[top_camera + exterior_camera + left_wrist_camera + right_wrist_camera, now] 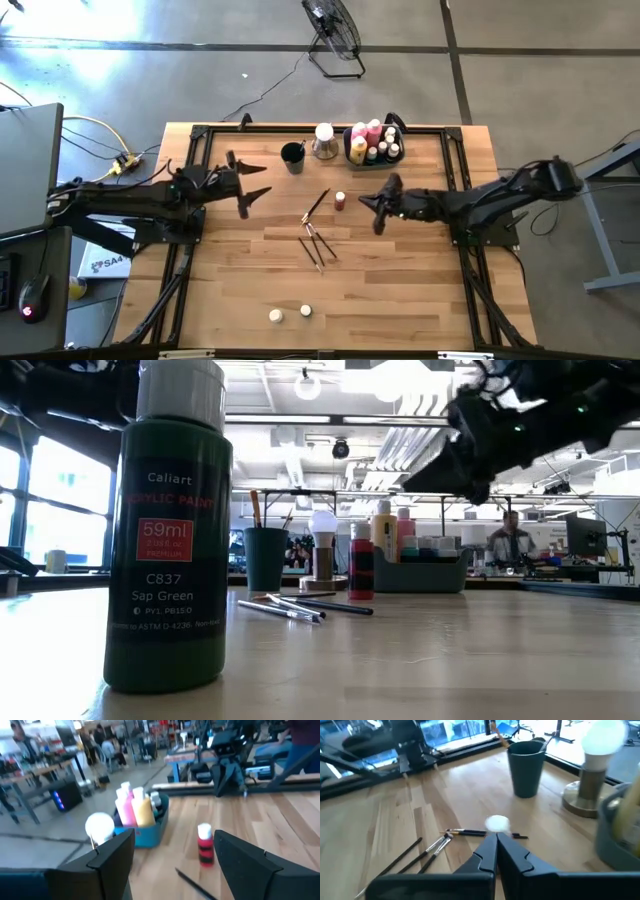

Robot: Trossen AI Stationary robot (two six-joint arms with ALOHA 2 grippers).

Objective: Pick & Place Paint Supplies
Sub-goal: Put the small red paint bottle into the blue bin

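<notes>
Just ahead of the pressed-together right gripper (496, 851), the red paint bottle (340, 201) is seen standing upright on the table (400, 290) beside the brushes (316, 240), with the spread-open, empty left gripper (250, 183) beyond.
</notes>
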